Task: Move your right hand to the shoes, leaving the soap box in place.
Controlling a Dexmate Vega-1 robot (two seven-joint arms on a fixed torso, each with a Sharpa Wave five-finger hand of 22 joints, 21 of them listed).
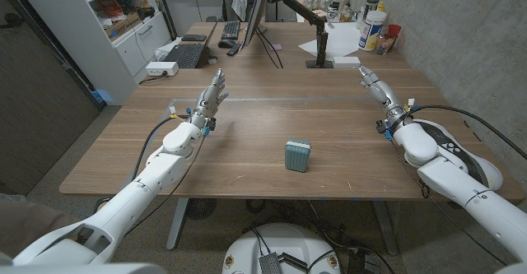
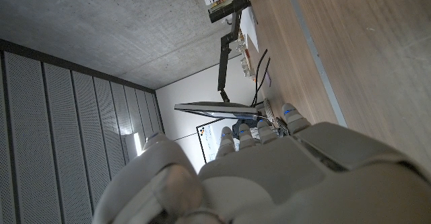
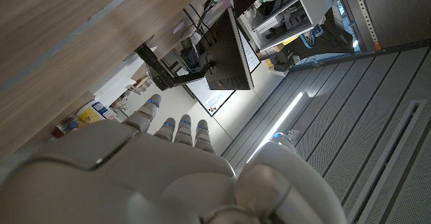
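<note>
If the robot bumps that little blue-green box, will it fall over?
Possibly. The box stands upright on a narrow side on the table, so it could tip over. It seems small and rigid, likely light. Both hands are far from it.

Both arms wear smooth white rounded shells; black cables loop beside each wrist; the left hand (image 1: 212, 94) and right hand (image 1: 375, 85) have grey fingers with blue-tipped ends.

The monitor (image 1: 257, 11) is cut off at top.

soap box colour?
Pale teal, a muted blue-green. The soap box shows best in the head view, standing on the wooden table.
</note>
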